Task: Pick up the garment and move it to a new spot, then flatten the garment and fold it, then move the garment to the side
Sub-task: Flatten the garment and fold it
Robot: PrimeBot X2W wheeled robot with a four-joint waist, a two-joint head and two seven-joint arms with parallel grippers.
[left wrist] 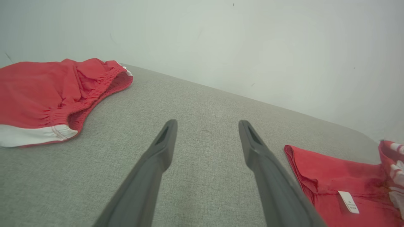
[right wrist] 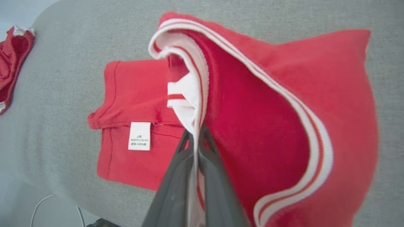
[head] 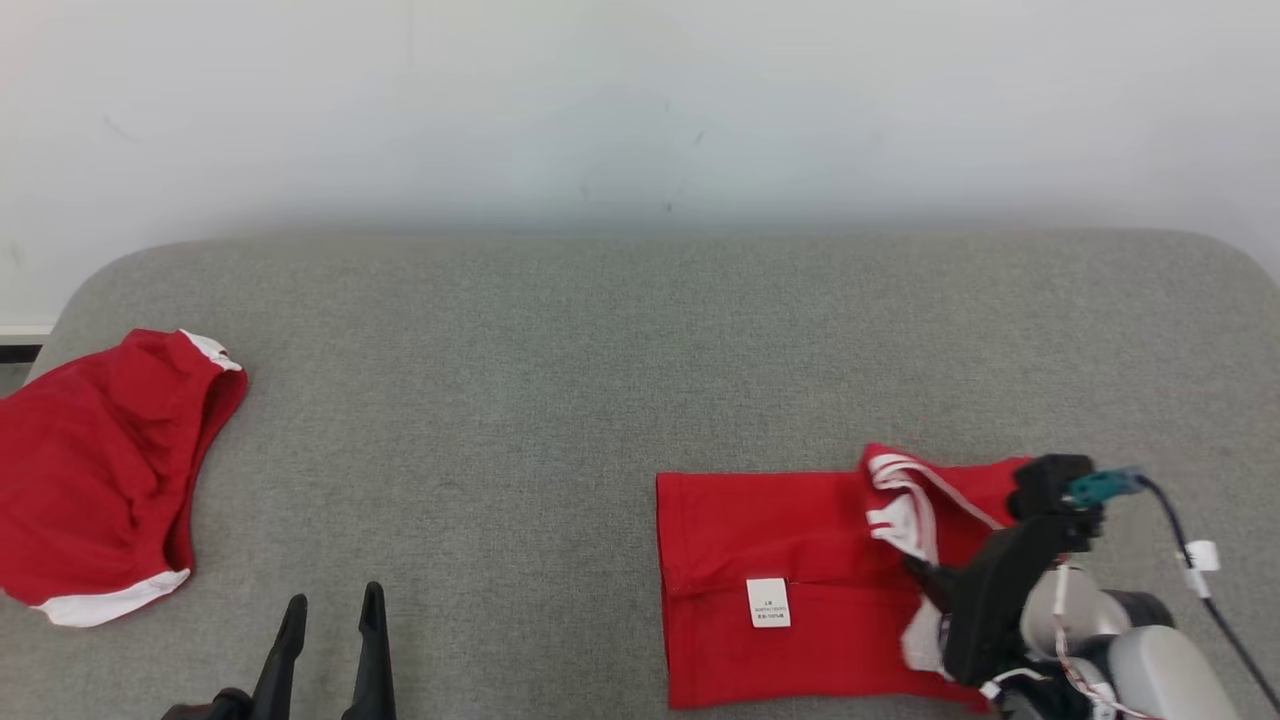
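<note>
Your right gripper [right wrist: 197,134] is clenched on the garment [head: 780,540], pinching the white striped trim [right wrist: 189,53] between both fingers. You can see the cloth squeezed flat in the jaws in the right wrist view. The garment sits at the front right of the grey pad [head: 560,400]. Its left part lies flat with the label [head: 768,603] facing up, and its right part is lifted and draped over toward the middle. Judging by that, you are mid-fold: the held edge is up so it can be carried across the flat half. Holding it by the trim makes sense, since it is the thickest edge and likely slips least.

Your left gripper [head: 335,600] is released, jaws wide, holding nothing. It hovers over bare pad at the front left, well apart from the garment. It looks parked there to stay out of the fold.

The red shorts [head: 90,470] lie at the far left edge, untouched, apart from both grippers.

Risk: the lifted half is bunched near the trim, so it may land creased. The move to the side is not yet done.
</note>
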